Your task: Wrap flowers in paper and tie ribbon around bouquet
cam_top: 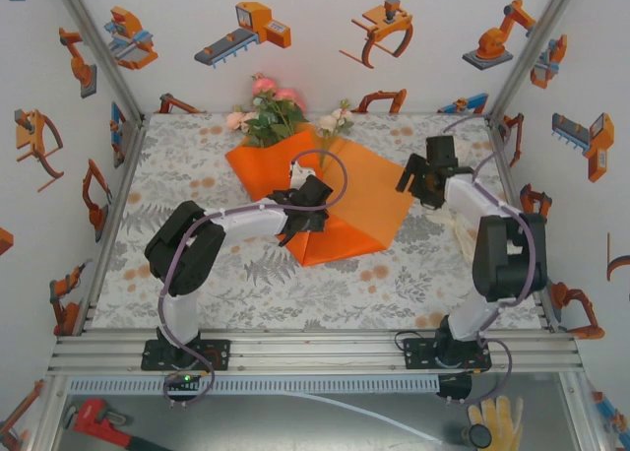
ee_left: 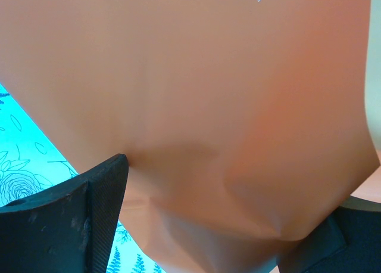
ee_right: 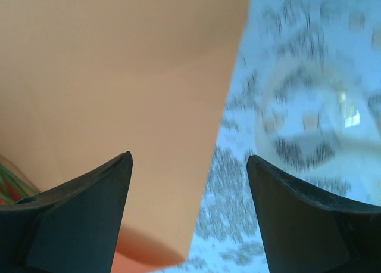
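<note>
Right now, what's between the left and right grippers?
The orange paper: its right part stretches from the left gripper nearly to the right gripper. The top view shows it.

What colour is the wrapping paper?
The paper is plain bright orange, clearest in the top external view.

A plain, bright orange paper (cam_top: 359,200) sits at centre frame on a surface (cam_top: 246,274) printed with grey leaves and pale orange blossoms. At top centre, the flowers (cam_top: 268,111) show pink and cream heads above dark green leaves. The white walls (cam_top: 325,77) carry stickers (cam_top: 246,32) of robot arms in orange, grey and blue. The left arm (cam_top: 187,254) and right arm (cam_top: 502,254) are white and black, the left end effector (cam_top: 298,215) and right end effector (cam_top: 423,185) black, with purple-grey cables (cam_top: 321,153). A red wrench (cam_top: 94,417) lies at bottom left, a yellow glove (cam_top: 502,421) at bottom right.
</note>
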